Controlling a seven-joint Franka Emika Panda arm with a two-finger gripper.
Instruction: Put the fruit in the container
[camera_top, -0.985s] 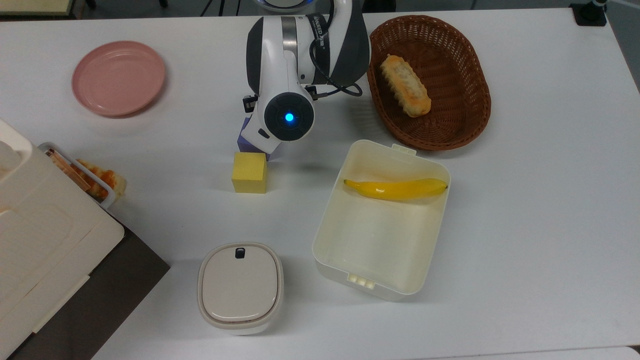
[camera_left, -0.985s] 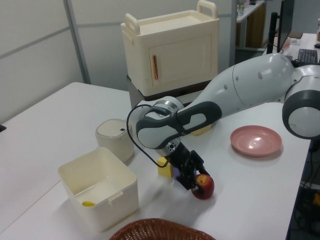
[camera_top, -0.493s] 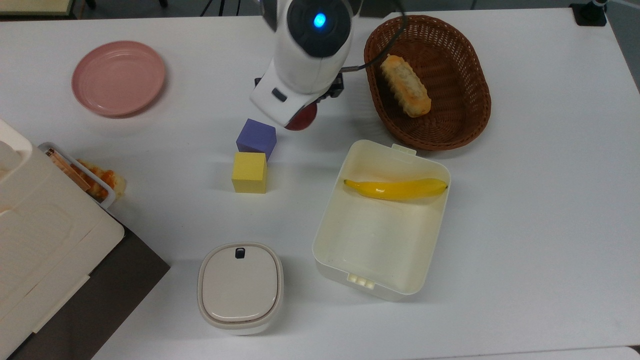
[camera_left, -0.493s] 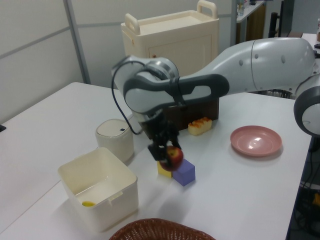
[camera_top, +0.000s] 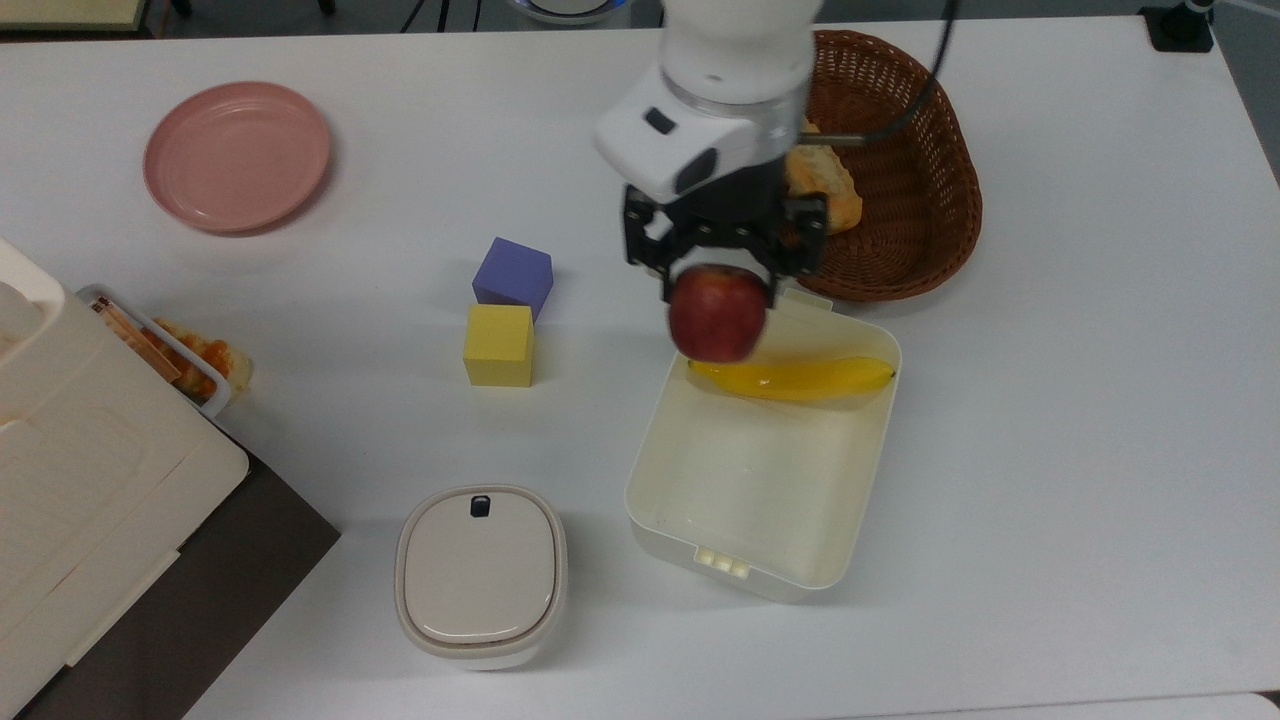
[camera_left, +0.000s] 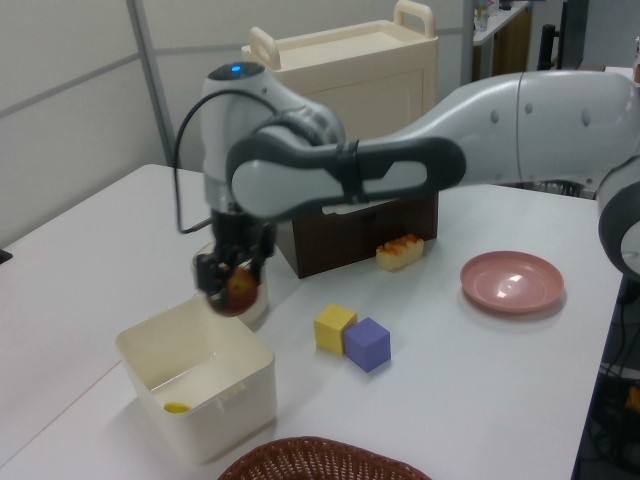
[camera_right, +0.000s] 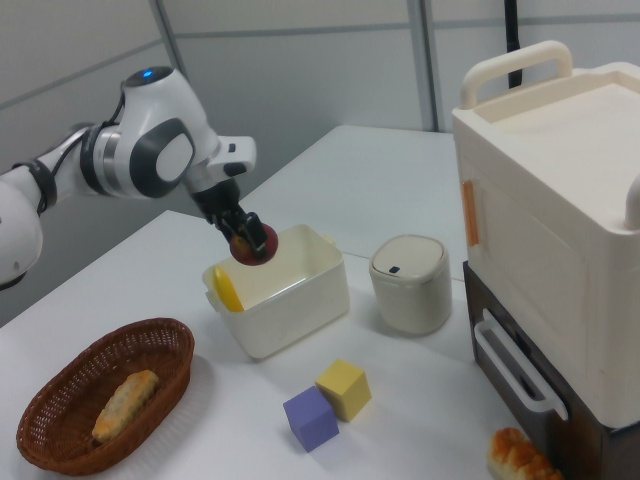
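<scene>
gripper (camera_top: 718, 285): fingers closed on the fruit (camera_top: 718, 313), one on each side of it, pointing down from the wrist. The fruit hangs below the fingertips and touches nothing else.

fruit: dark red, round, carried in the air. In the top view it sits over the container's (camera_top: 650, 440) far rim, at the corner nearest the purple cube (camera_top: 513, 276). The left view shows it above the rim (camera_left: 135, 335), not yet inside the walls.

why held this high: my reading — the fruit has to pass over the wall before it can go down, so the grip is kept clear above the rim.

container: cream-white box, open top, near the middle of the table (camera_top: 1050, 400), latch tab towards the table's near edge in the top view. A banana (camera_top: 790, 377) lies along its far wall, so the free floor is the near half.

step in hand: transport over the box; release not yet done.

next move, as judged: open from here and let the fruit drop into the box, though dropping at the rim risks a bounce off the wall or a landing on the banana.

wicker basket (camera_top: 930, 200): at the table's far edge just beyond the container, a bread roll (camera_right: 122, 404) in it; the wrist overlaps it in the top view.

yellow cube (camera_top: 498, 345): touching or just beside the purple cube, well clear of the path.

lidded beige box (camera_top: 481, 574): near the table's near edge, beside the container, shut.

pink plate (camera_top: 237, 156): towards a far corner, bare.
</scene>
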